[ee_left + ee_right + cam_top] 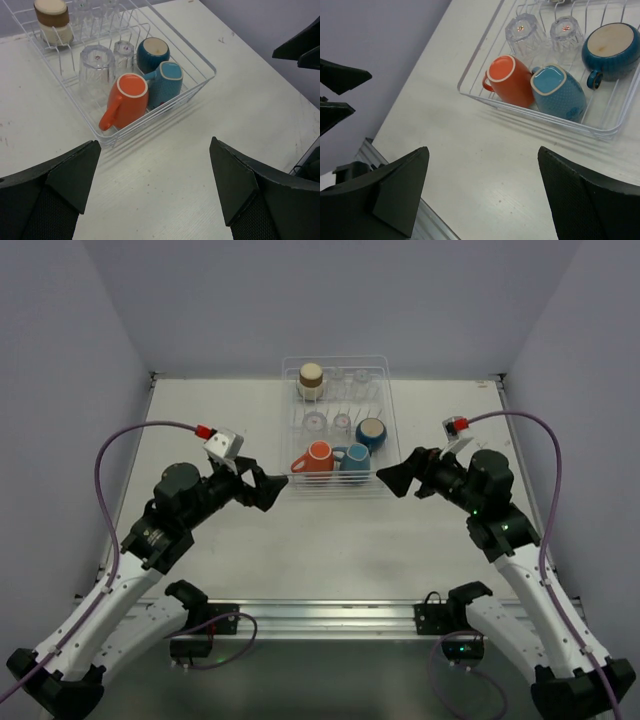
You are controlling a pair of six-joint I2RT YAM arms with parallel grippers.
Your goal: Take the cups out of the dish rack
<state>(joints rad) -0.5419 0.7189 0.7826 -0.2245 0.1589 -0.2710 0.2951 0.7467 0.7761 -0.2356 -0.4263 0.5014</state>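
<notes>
The dish rack [388, 400] stands at the back middle of the table. In it are an orange mug [317, 457] and a light blue mug [354, 459] lying side by side at the near end. Behind them are a dark blue mug [371, 433], four clear tumblers [315, 423] and a brown cup [311, 381] at the far end. My left gripper [275, 483] is open and empty, just left of the rack's near corner. My right gripper [388, 480] is open and empty, just right of it. The left wrist view shows the orange mug [127, 100]. The right wrist view shows it [512, 80] too.
The white table [200, 430] has walls on its left, far and right sides. A metal rail [320, 612] runs along its near edge. The rack's wire rim [210, 67] stands above the table between the two grippers.
</notes>
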